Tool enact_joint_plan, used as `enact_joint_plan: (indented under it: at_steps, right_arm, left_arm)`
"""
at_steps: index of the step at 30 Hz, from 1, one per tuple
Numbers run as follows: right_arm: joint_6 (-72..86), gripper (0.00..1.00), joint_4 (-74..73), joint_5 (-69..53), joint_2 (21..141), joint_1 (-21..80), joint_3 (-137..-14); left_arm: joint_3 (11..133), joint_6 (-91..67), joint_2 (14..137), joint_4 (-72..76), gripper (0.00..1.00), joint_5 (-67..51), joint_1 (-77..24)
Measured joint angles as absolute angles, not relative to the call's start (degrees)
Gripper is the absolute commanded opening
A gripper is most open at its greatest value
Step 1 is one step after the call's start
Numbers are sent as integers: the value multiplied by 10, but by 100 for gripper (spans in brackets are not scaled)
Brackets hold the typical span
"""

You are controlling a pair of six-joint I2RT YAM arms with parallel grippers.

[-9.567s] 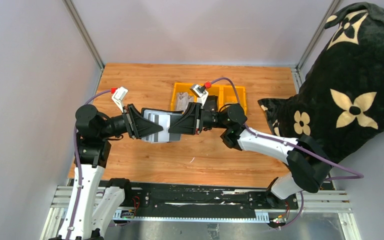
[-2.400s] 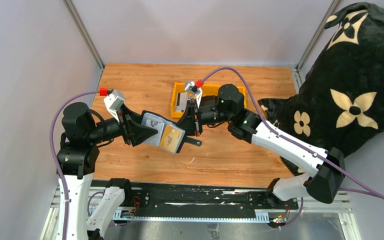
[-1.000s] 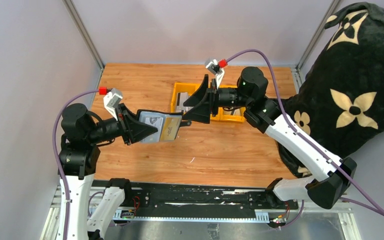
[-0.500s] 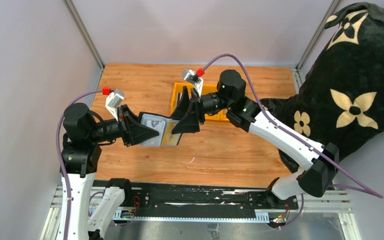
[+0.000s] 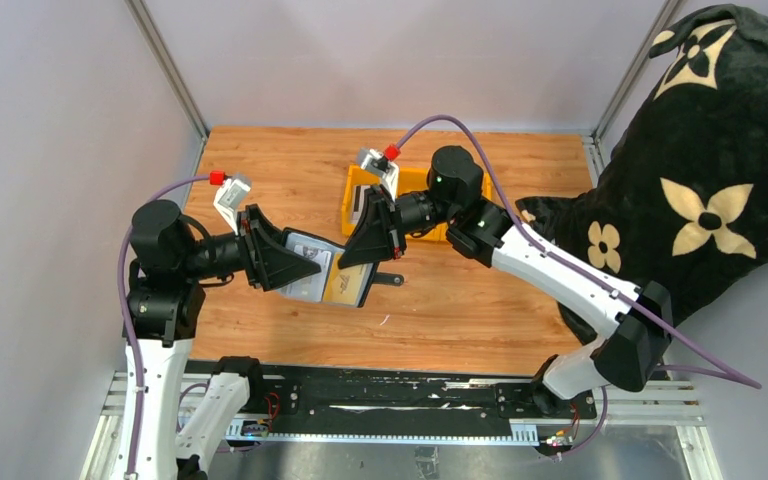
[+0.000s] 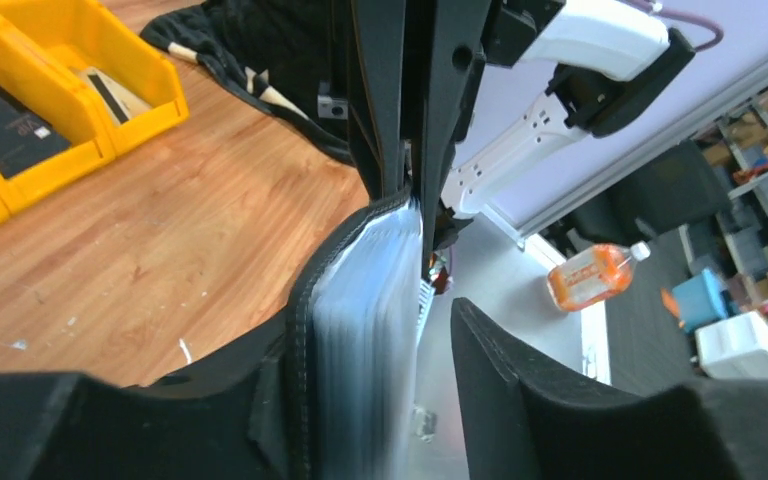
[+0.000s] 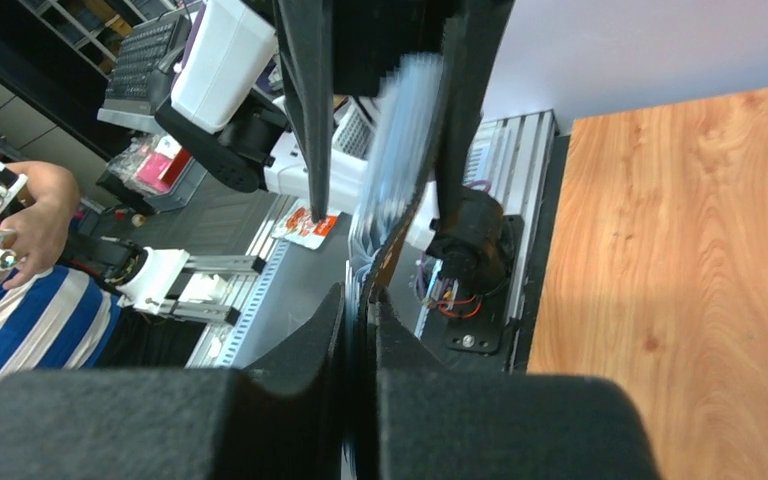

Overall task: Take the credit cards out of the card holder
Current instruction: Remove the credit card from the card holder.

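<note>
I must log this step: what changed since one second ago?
The right hand came from over the bins to the holder and shut on its far edge. The left hand kept its place, the holder between its fingers.

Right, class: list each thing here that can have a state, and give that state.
card holder: open, held up off the table.
credit cards: in the card holder, not yet out.
left fingers: open, loose around the card holder.
right fingers: shut on the card holder's edge.
yellow bins: upright on the table, dark items inside.
</note>
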State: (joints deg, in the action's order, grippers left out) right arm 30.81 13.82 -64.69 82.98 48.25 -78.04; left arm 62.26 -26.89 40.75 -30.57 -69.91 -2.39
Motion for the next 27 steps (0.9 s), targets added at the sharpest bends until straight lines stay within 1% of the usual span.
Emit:
enact_joint_plan:
  at_steps: [3,5,10,14,16,23,27]
  right_arm:
    - [314,0,141,-641,823,484,-757]
    - [322,0,150,-636,820,484,-745]
    - [339,0,170,-627,811,484,-724]
    - [349,0,176,-628,804,484,-721]
    - [351,0,180,-628,804,483,-721]
    - [369,0,197,-627,804,475,-721]
    - [380,0,210,-624,804,474,-715]
  left_arm:
    - [622,-290,408,-296,57,-694,-24]
    - [614,-305,404,-279,55,-694,-24]
    - [587,-337,389,-253,47,-696,-24]
    - [575,-360,384,-234,43,-705,-24]
    - [575,-368,385,-227,44,-708,-24]
    - [570,-393,382,-210,58,-708,-24]
    - [559,-397,373,-206,58,-707,-24]
